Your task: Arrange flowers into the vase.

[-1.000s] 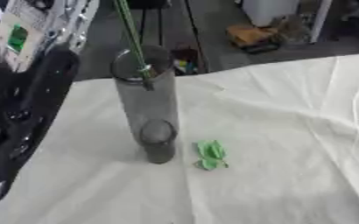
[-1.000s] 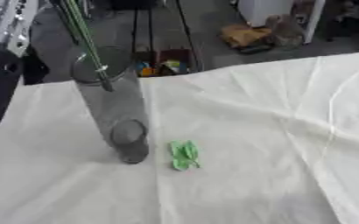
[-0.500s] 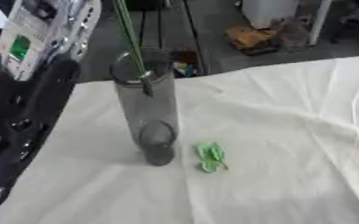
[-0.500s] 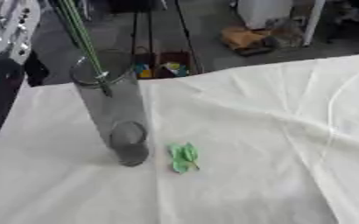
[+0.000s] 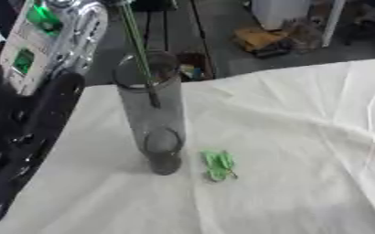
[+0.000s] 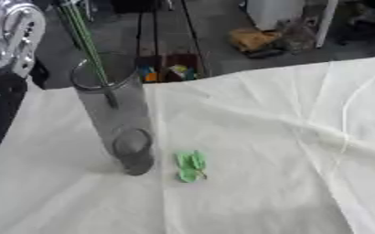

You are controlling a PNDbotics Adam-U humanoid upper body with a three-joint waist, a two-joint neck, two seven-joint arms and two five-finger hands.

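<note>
A tall clear glass vase stands upright on the white cloth, left of centre. Thin green stems come down from above the picture's top edge into the vase's mouth; their lower ends hang inside its upper part. What holds the stems is hidden above the frame. My left arm, black with a silver section carrying green stickers, rises along the left side close to the vase; its hand does not show. A small green leaf piece lies on the cloth just right of the vase's base. My right hand is in no view.
The cloth is creased, with folds running across the right half. Beyond the table's far edge lies the floor with a yellowish box and small coloured items behind the vase.
The stems' lower ends have sunk a little deeper into the vase. The left arm has shifted slightly; the vase and the leaf piece have stayed put.
</note>
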